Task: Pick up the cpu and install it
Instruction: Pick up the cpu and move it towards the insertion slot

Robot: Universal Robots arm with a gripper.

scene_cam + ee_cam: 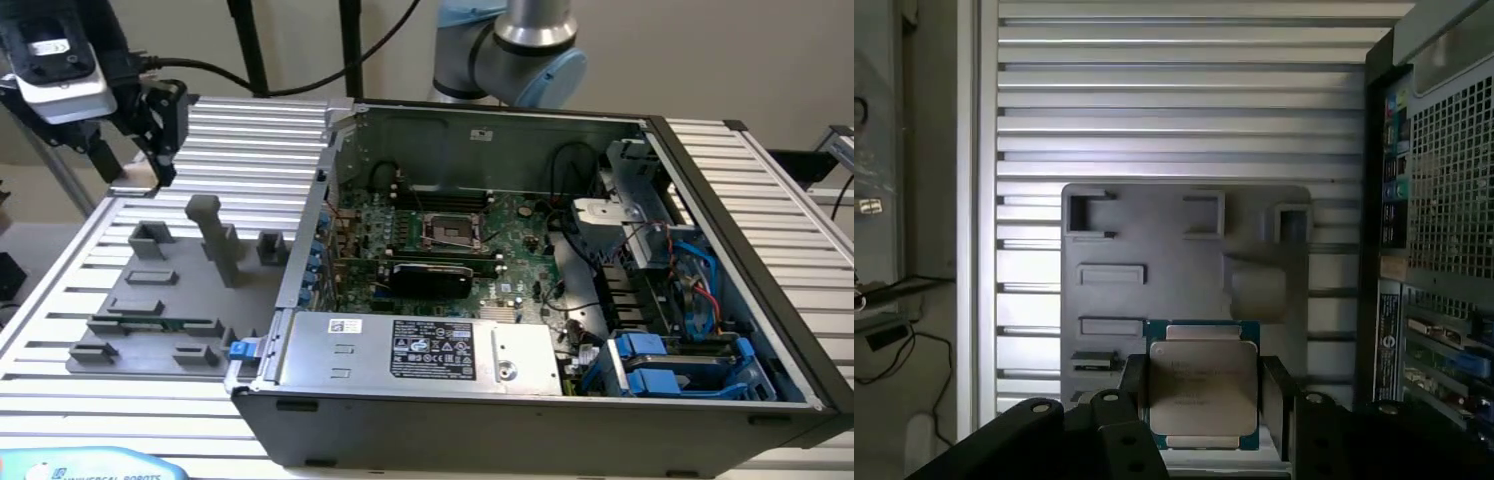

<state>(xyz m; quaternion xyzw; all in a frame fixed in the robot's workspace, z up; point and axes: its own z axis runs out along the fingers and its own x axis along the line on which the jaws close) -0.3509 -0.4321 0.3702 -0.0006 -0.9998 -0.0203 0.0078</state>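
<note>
- The gripper (1206,380) sits closest to the wrist camera. Its two dark fingers (1136,378) are partly spread and pressed against opposite edges of the cpu (1204,395).
- The cpu is held flat with its silver top toward the wrist camera, raised clear of the grey fixture plate (1184,250) behind it.
- Taking the open computer case (534,420) as the dial centre in the exterior view, the gripper (134,168) hangs at about ten o'clock, over the slatted table (254,140). The cpu (130,182) shows as a tan sliver at its tips.
- The fixture plate (174,300) lies at nine o'clock from the case, just beside its wall. Grey blocks stand on the plate, and a green memory stick (154,323) lies along the edge nearer the camera.
- Inside the case, the motherboard socket (447,232) is at about eleven o'clock from the middle, with no chip in it.
- The power supply (414,350) lies at seven o'clock in the case.
- The robot arm (514,50) rises at twelve o'clock behind the case.
</note>
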